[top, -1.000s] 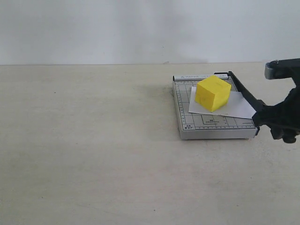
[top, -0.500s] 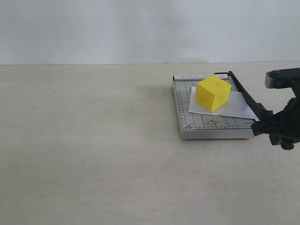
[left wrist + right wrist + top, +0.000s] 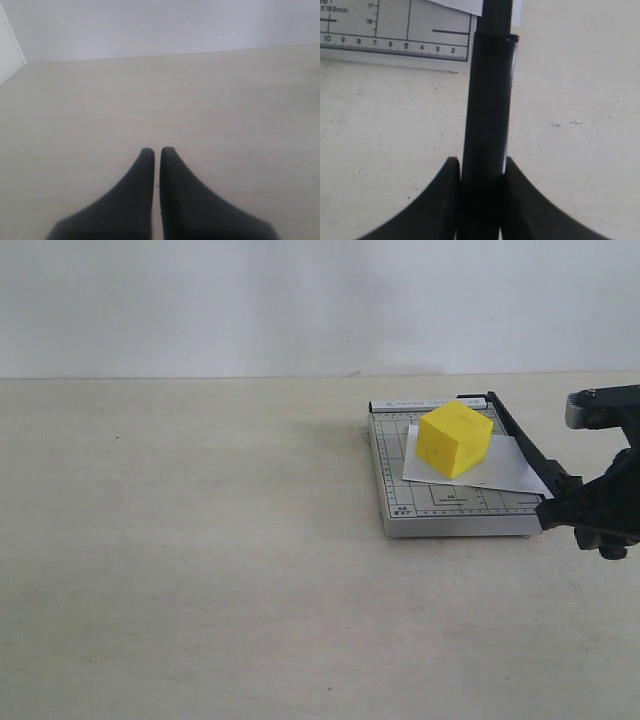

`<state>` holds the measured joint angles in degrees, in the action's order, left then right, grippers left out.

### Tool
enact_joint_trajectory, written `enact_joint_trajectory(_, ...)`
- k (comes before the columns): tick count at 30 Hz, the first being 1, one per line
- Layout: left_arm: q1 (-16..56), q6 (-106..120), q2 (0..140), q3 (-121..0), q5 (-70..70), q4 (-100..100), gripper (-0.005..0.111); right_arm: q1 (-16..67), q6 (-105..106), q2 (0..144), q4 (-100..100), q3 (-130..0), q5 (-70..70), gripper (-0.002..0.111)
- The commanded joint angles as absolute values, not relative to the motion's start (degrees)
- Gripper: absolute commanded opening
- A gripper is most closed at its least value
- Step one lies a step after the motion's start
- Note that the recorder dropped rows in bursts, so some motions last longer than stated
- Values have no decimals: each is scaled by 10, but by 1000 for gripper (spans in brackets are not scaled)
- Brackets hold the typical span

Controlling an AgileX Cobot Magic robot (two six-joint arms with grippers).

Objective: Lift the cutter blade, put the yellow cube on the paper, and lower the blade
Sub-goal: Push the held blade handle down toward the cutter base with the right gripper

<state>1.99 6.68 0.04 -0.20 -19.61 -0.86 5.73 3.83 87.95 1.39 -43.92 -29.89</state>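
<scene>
You'll find the solid bright yellow cube (image 3: 454, 440) right of centre in the exterior view. It sits on the small plain white sheet of paper (image 3: 515, 473), which lies skewed across the small grey gridded paper trimmer base (image 3: 450, 508) on the pale beige tabletop (image 3: 200, 560). The long thin black cutter blade arm (image 3: 520, 448) runs low along the base's right edge, over the paper's right corner; whether it is pressed fully flat you cannot tell.

Your right gripper (image 3: 580, 510), at the right edge of the frame, is closed partway around the blade's thick rounded black handle (image 3: 489, 100). In the right wrist view the handle fills the gap between the two black fingers (image 3: 440, 200) and touches both.

In the upper left of that view you can read "X182mm" printed on the base, a ruler scale counting 10 down to 2 along its edge, and 17 and 18 on a side scale. The small print on the base in the exterior view is too fine to read.

Your left gripper (image 3: 157, 155) is closed with its fingertips nearly touching, holding nothing, over bare tabletop
</scene>
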Motion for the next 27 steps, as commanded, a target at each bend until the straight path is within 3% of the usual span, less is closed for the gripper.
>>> enact_joint_trajectory(1, 18, 62, 0, 0, -194, -8, 4, 57, 56, 886, 6, -427, -314, 4)
enact_joint_trajectory(21, 18, 62, 0, 0, -194, -8, 4, 57, 68, 886, 27, -367, -236, 5)
enact_joint_trajectory(23, 18, 62, 0, 0, -194, -8, 4, 57, 76, 886, 34, -367, -236, 21)
enact_joint_trajectory(24, 18, 62, 0, 0, -194, -8, 4, 57, 79, 886, 39, -367, -236, 41)
enact_joint_trajectory(26, 18, 62, 0, 0, -194, -8, 4, 57, 79, 886, 43, -367, -234, 65)
enact_joint_trajectory(27, 18, 62, 0, 0, -194, -8, 4, 57, 79, 886, 43, -367, -234, 63)
